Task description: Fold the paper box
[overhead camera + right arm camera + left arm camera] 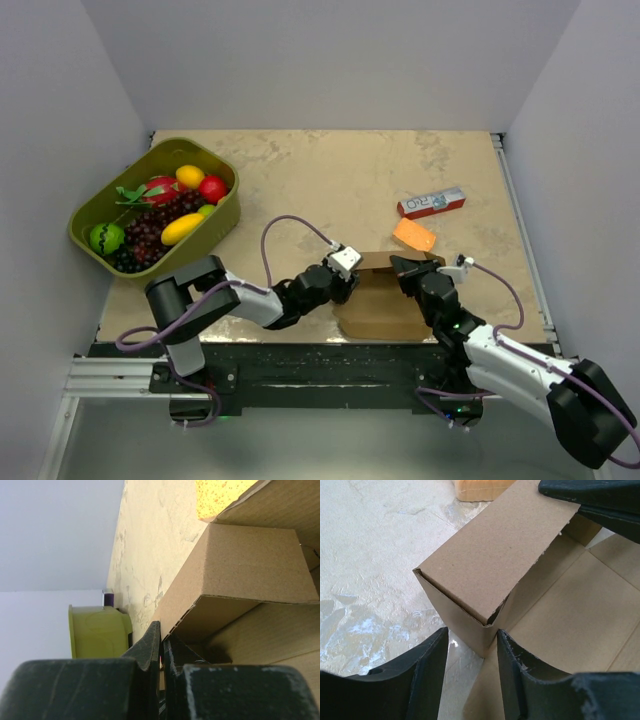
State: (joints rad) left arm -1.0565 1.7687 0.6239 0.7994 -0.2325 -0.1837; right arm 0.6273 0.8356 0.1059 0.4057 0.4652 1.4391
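My left gripper (471, 632) has its jaws parted. They straddle the bottom corner of the plain brown cardboard paper box (490, 560) without clamping it. My right gripper (161, 627) is clenched tight at the far end of the same raised wall. Whether a cardboard edge is pinched there I cannot tell.

The box sits at the table's near edge between my two wrists, just nearer than the small orange block (414, 236). One wall is up with its flap folded over.

To do this step well, I judge I should close the left jaws on that corner and press along the crease while the right end steadies it.

Well to the left, the olive-green plastic tub (226, 214) holds dark grapes (150, 235), a lemon (188, 176) and a red apple (212, 187).
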